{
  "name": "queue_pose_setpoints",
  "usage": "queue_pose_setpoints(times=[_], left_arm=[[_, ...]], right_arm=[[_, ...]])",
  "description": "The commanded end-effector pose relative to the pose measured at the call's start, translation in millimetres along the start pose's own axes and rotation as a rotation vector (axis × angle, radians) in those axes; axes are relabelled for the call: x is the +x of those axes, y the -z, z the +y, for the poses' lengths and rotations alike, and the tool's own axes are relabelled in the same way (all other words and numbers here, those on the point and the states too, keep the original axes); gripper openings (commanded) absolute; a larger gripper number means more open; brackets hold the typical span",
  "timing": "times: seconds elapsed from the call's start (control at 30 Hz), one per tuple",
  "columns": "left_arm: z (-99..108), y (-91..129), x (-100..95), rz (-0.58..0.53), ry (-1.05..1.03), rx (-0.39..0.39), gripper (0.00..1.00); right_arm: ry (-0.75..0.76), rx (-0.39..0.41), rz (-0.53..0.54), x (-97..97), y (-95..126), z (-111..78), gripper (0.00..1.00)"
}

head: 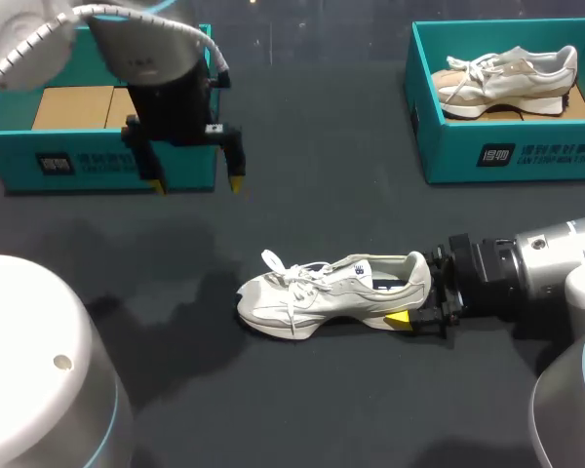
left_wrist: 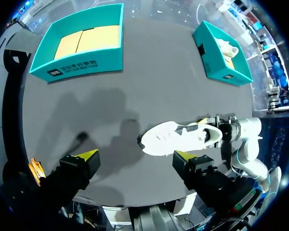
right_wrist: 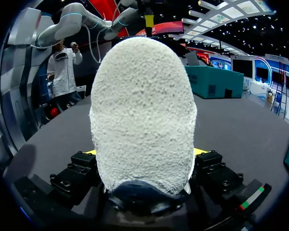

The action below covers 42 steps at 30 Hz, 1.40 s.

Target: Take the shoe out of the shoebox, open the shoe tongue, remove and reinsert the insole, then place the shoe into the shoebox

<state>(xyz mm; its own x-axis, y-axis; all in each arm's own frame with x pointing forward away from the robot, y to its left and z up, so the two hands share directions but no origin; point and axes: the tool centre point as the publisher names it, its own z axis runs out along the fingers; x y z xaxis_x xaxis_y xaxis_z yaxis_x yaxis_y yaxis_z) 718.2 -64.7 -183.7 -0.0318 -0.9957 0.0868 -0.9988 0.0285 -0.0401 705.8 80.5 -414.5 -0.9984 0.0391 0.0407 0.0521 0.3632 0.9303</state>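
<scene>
1. The right tool (head: 417, 297) is clenched on the heel of the white lace-up sneaker (head: 322, 292). One yellow-tipped finger (head: 398, 318) presses against the near side of the heel. The right wrist view shows a yellow tip at either side of the heel's textured back.
2. The white lace-up sneaker stands sole-down on the dark bench (head: 322, 195), out of both boxes. Its heel points towards the right arm and its toe away from it. The laces lie loose over the front, and the opening shows a dark inside.
3. The left tool (head: 197, 182) is released, its two yellow tips spread wide with nothing between them. It hangs above the bench, well apart from the sneaker, behind its toe end.
4. A teal cardboard shoebox with a bare brown floor (head: 107, 166) sits behind the sneaker on its toe side, well apart. The left tool is just in front of this box's wall.
5. A second teal shoebox (head: 507, 156) sits behind the sneaker on its heel side, also well apart. It holds a beige-and-white sneaker (head: 507, 83).
</scene>
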Motion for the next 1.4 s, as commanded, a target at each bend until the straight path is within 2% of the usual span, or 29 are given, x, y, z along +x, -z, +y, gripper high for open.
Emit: queue_pose_setpoints(times=[0.03,0.13,0.63,0.8,0.93,1.0,1.13,1.4], left_arm=[[13.1,-10.6,31.2,-0.011,-0.021,0.010,1.00],[12.6,-14.0,57.8,-0.020,-0.046,-0.042,1.00],[12.6,-14.0,57.8,-0.020,-0.046,-0.042,1.00],[4.8,-38.8,100.6,-0.061,-0.026,-0.075,1.00],[4.0,-56.4,122.6,-0.083,-0.019,-0.124,1.00],[4.0,-61.4,131.5,-0.085,-0.009,-0.128,1.00],[2.5,-66.1,153.4,-0.057,-0.018,-0.187,1.00],[2.5,-66.1,153.4,-0.057,-0.018,-0.187,1.00]], right_arm=[[0.000,0.003,-0.002,1.1,-0.5,0.3,0.00],[0.000,0.003,-0.002,1.1,-0.5,0.3,0.00],[0.000,0.003,-0.002,1.1,-0.5,0.3,0.00],[0.000,0.003,-0.002,1.1,-0.5,0.3,0.00],[0.000,0.003,-0.002,1.1,-0.5,0.3,0.00],[0.000,0.003,-0.002,1.1,-0.5,0.3,0.00],[0.000,0.003,-0.002,1.1,-0.5,0.3,0.00],[0.000,0.003,-0.002,1.1,-0.5,0.3,0.00]])
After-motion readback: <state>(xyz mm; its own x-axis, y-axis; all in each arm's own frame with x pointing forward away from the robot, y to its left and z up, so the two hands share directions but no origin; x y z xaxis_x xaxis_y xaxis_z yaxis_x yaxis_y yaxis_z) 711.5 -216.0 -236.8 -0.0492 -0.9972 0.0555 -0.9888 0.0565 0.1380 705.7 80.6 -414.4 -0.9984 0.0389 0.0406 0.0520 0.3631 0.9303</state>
